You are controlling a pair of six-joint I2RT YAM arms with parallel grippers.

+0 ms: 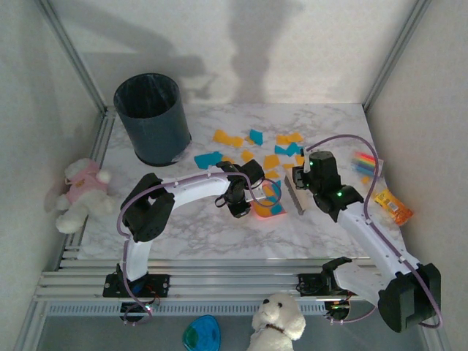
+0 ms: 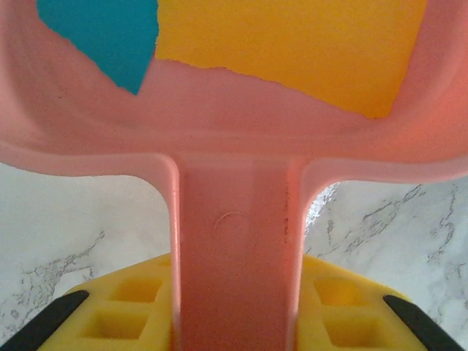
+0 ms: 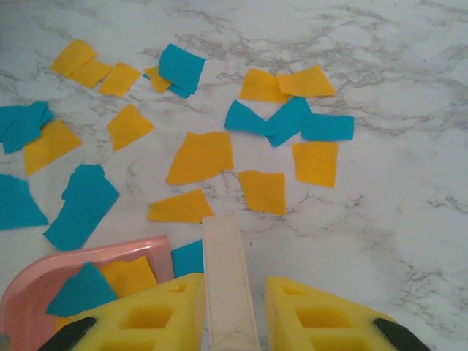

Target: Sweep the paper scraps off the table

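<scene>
Pink dustpan (image 2: 234, 219), cream brush (image 3: 228, 278), orange and teal paper scraps (image 3: 199, 156)

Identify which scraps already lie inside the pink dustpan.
At least two teal scraps and two orange scraps, inside the pink dustpan; the others lie on the marble table.

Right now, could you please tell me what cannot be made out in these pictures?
- Left wrist: the pink dustpan is cut off by the top edge, so its paper scraps cannot be counted.
- Right wrist: the cream handle runs off the bottom edge inside the right gripper; what it ends in is unseen.
- Top external: the left gripper covers part of the dustpan.
</scene>
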